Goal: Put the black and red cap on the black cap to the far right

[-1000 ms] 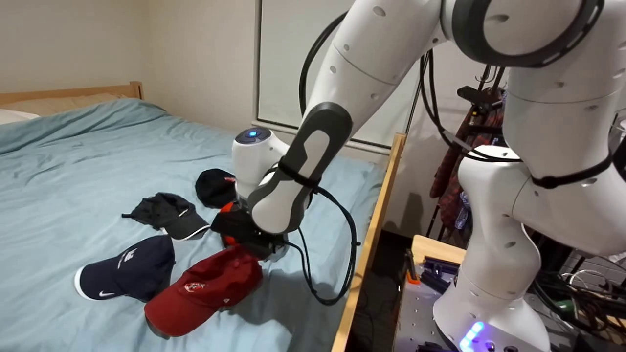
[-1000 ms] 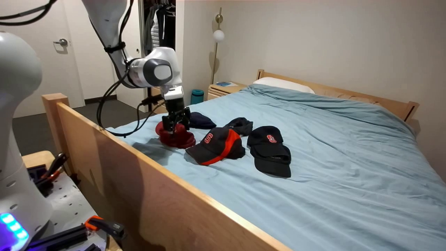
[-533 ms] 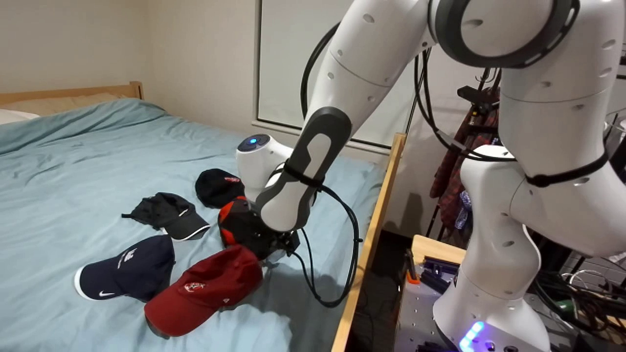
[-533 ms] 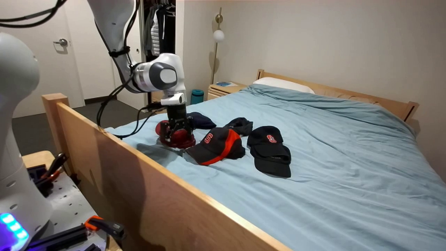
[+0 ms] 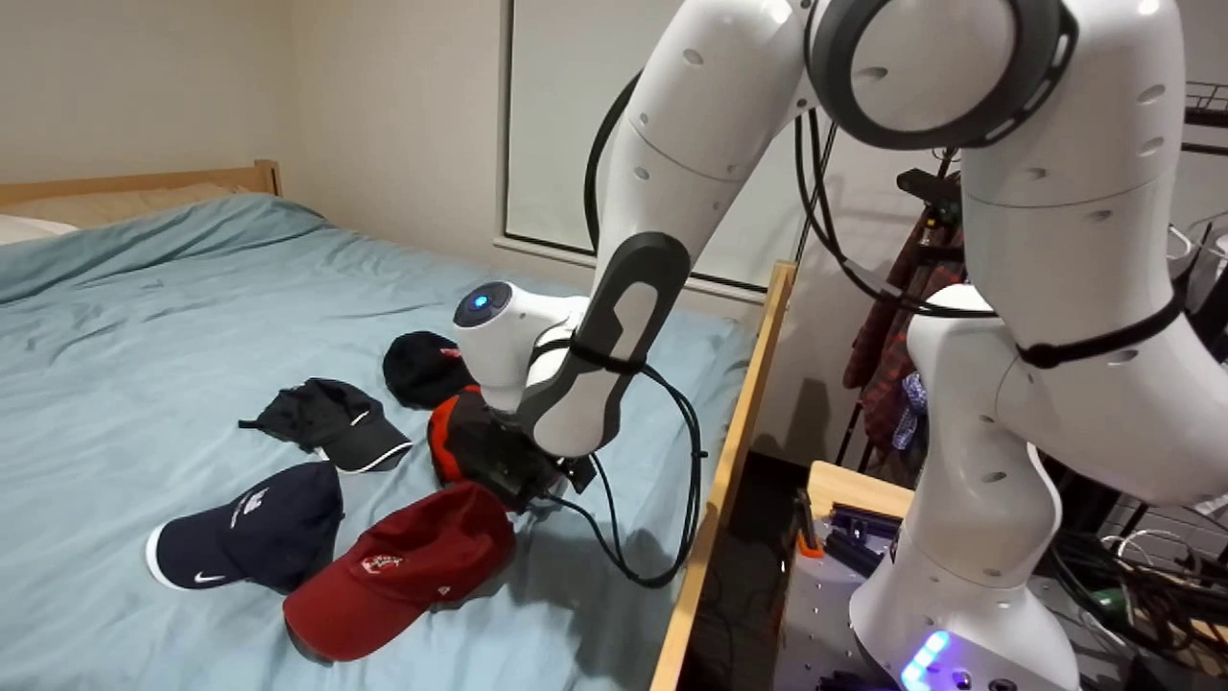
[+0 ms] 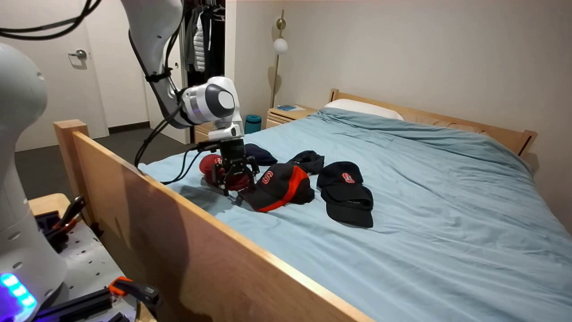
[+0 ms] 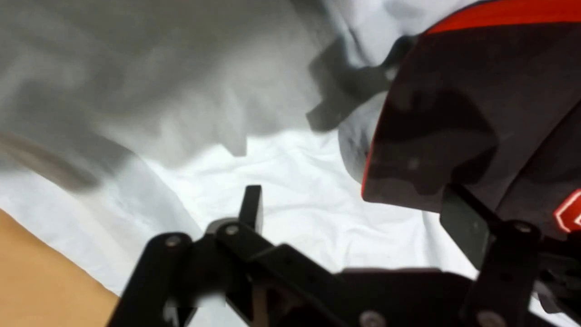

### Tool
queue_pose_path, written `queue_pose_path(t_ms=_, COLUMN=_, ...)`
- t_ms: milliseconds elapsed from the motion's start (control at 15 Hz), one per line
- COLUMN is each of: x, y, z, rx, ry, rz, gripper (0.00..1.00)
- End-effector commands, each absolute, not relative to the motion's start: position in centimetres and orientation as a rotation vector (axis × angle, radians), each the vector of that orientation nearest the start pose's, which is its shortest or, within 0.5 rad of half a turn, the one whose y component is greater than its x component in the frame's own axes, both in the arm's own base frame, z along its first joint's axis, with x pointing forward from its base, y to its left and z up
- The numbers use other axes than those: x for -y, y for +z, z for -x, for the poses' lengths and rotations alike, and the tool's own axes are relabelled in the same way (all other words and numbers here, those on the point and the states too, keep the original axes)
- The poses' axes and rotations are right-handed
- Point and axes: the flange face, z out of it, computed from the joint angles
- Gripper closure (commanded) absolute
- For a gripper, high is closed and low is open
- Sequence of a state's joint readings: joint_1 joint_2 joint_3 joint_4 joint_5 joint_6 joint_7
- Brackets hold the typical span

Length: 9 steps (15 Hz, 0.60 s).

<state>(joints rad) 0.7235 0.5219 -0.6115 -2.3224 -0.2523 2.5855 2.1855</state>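
The black and red cap (image 6: 277, 188) lies on the bed, its brim toward the wooden rail. It also shows in an exterior view (image 5: 446, 441), partly hidden by my arm, and at the right in the wrist view (image 7: 458, 122). My gripper (image 6: 239, 188) is open and empty, low beside the brim's end. In the wrist view my gripper (image 7: 354, 206) has one finger over bare sheet and one overlapping the brim edge; I cannot tell whether they touch. The black cap (image 6: 333, 172), with a small red emblem, is at the far right; a second black brim shows below it.
A dark red cap (image 5: 403, 576) lies close beside my gripper. A navy cap (image 5: 278, 523) and a dark grey cap with a white-edged brim (image 5: 317, 417) lie farther off. The bed's wooden rail (image 6: 223, 243) stands between the robot base and the caps.
My gripper has moved down and toward the brim of the black and red cap, and the wrist has tilted a little. The caps have not visibly moved.
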Motion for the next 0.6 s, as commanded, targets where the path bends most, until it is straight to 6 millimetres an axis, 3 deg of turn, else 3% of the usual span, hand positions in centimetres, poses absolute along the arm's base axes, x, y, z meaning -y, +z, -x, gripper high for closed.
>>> queue_pose_path(t_ms=0, x=-3.7, y=13.9, z=-50.5, rx=-2.764, ry=-0.683, rz=2.064, gripper=0.00)
queue_pose_path(t_ms=533, x=-4.5, y=12.5, z=-50.2, rx=-2.781, ry=-0.832, rz=1.866, gripper=0.00)
